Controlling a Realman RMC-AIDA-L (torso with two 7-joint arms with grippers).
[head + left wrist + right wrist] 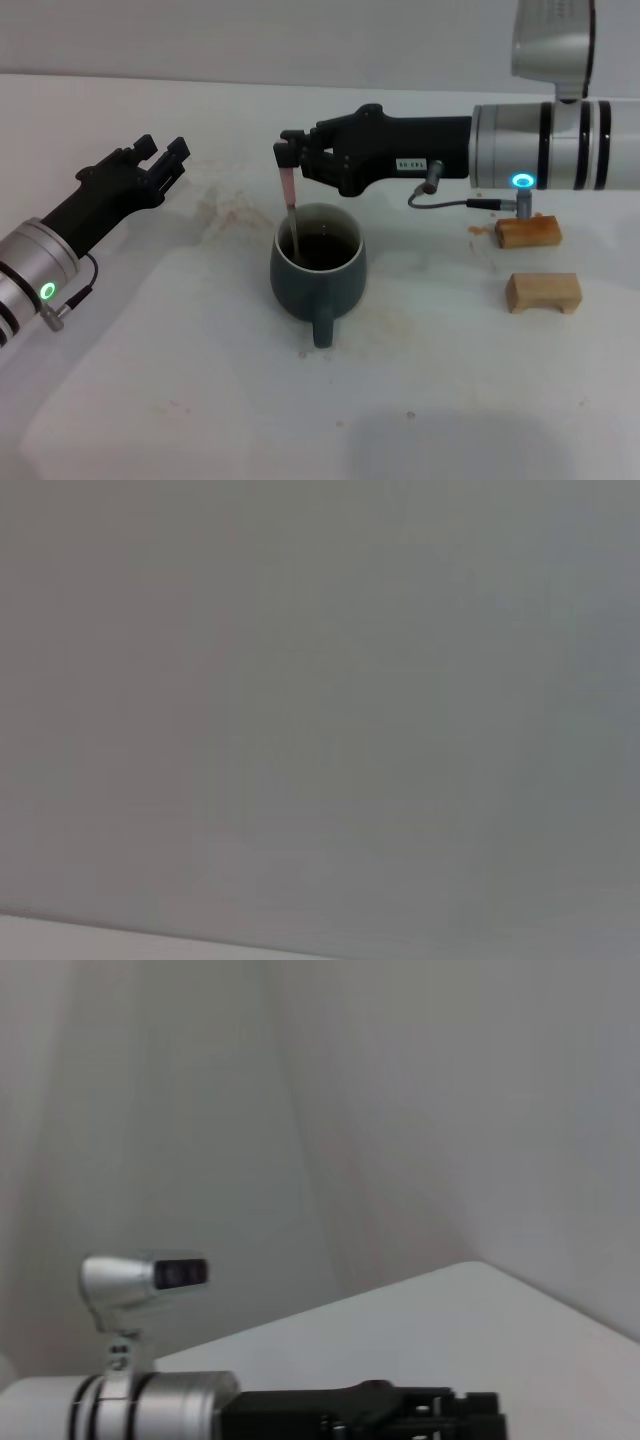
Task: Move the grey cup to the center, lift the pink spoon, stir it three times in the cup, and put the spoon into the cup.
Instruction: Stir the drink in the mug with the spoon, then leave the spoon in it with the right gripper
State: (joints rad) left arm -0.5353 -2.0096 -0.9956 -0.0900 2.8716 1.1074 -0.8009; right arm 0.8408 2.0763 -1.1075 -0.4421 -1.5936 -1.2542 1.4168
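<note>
The grey cup (318,268) stands near the middle of the white table with its loop handle toward the front and dark liquid inside. The pink spoon (289,190) stands nearly upright, its metal end dipped into the liquid by the cup's left inner wall. My right gripper (286,158) reaches in from the right, just above the cup's back-left rim, and is shut on the spoon's pink handle. My left gripper (162,158) hovers open and empty at the far left, well away from the cup. The left wrist view holds only a blank grey surface.
Two small tan wooden blocks (528,232) (543,292) lie to the right of the cup, under the right forearm. Faint brown stains mark the table (180,400) left of the cup. The right wrist view catches a silver arm with a black gripper (400,1412) low down.
</note>
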